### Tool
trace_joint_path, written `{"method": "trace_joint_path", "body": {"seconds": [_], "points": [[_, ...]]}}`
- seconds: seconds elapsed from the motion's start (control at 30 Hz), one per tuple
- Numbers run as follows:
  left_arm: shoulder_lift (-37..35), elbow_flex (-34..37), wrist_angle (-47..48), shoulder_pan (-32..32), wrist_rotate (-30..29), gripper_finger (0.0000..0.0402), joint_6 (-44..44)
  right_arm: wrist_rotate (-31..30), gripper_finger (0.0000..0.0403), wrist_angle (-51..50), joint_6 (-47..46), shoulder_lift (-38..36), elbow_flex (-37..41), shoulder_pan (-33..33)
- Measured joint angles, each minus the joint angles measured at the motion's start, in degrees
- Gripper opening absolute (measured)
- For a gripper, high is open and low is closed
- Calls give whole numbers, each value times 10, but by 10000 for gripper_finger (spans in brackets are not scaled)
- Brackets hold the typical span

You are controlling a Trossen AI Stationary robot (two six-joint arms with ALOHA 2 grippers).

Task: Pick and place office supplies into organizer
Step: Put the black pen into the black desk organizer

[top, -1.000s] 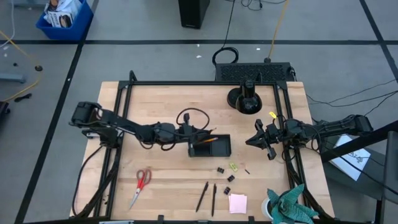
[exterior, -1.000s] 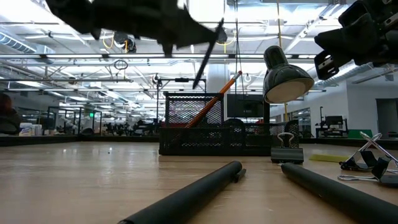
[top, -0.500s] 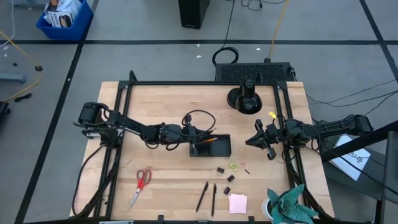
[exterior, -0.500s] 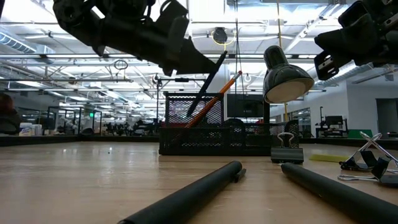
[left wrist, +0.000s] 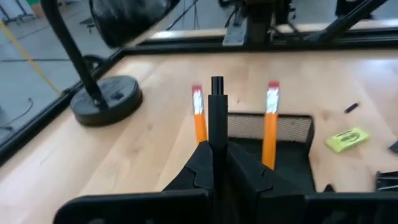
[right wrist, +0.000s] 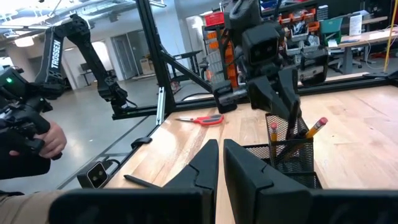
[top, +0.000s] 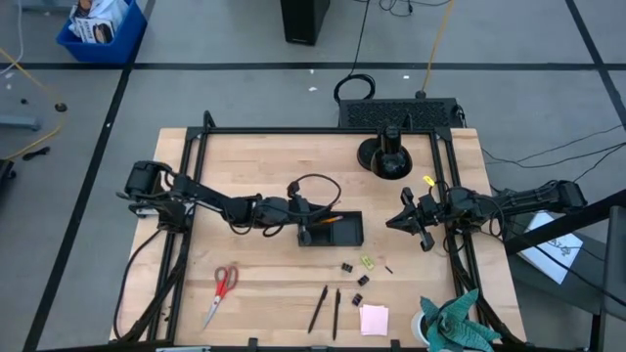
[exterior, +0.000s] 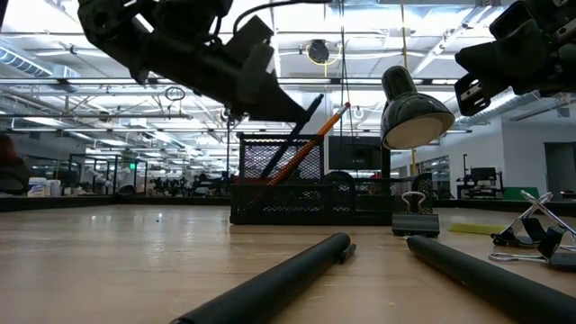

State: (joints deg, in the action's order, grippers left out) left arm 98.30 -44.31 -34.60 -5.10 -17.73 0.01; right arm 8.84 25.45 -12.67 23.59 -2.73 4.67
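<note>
Left gripper (left wrist: 217, 163) clamped on a black pen (left wrist: 217, 115) over the organizer (top: 331, 231), pen's lower end hidden; right gripper (top: 409, 217) closed, empty.

One piece of lettering can be read. In the right wrist view, the word "TROSSEN" is printed in white capitals, running lengthwise along a dark robot arm link (right wrist: 53, 59), which stands beyond the far edge of the wooden table (right wrist: 186, 146), up and away from the red-handled scissors (right wrist: 202, 119) lying on it. No other text, number or sign can be made out: print on the items in the blue bin (top: 101, 26) on the floor, well apart from the table, is too small to be read, and markings on screens in the room behind are not legible.
</note>
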Motion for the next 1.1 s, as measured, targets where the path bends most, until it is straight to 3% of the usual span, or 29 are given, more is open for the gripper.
{"method": "trace_joint_path", "body": {"seconds": [0.3, 0.9, 1.1], "points": [[52, -1, -58, 2, -6, 10, -36, 2, 20, 1, -1, 1, 0, 0], [47, 0, -61, -5, -5, 140, -41, 4, 20, 9, -1, 1, 0, 0], [-21, -5, -40, -22, -40, 175, -11, 4, 20, 10, -1, 1, 0, 0]]}}
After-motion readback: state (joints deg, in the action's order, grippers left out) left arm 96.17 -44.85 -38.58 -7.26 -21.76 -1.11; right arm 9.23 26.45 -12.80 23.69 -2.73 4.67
